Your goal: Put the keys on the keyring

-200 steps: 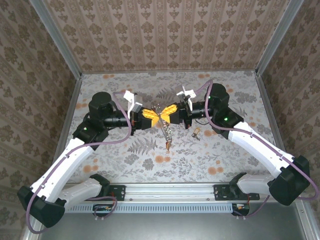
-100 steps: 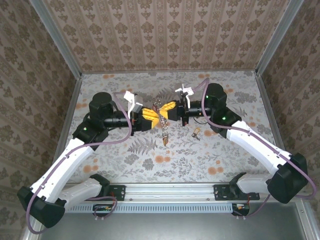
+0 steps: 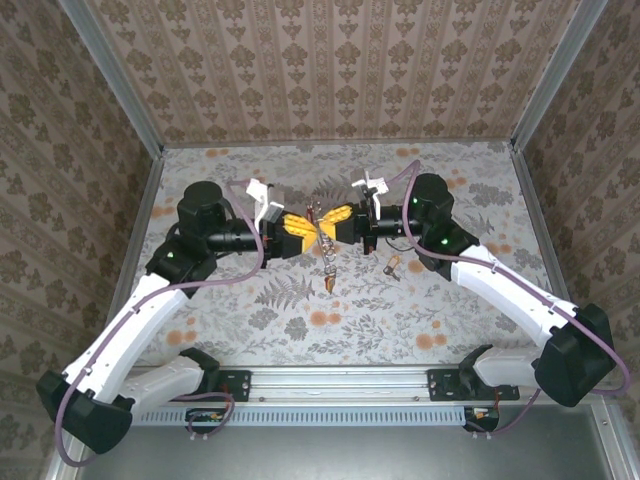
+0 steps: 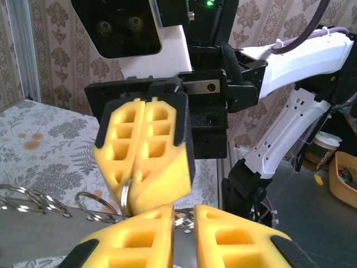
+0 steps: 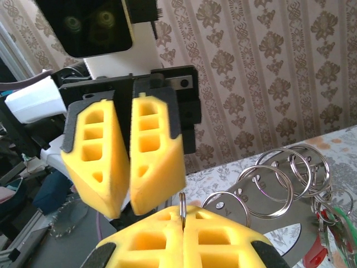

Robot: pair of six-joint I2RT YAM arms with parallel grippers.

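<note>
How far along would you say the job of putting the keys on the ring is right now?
Done, apparently: keys with red and green tags hang from the keyring. In hand: the right gripper is shut on the keyring in mid-air; the left gripper faces it, jaws slightly apart, holding nothing I can see. Left: a brass key lies on the table.

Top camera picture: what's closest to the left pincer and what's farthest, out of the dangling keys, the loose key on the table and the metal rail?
From the left pincer:
1. Dangling keys, hanging just below it, in the middle.
2. Loose key, on the table to the right.
3. Metal rail, along the near edge.
</note>
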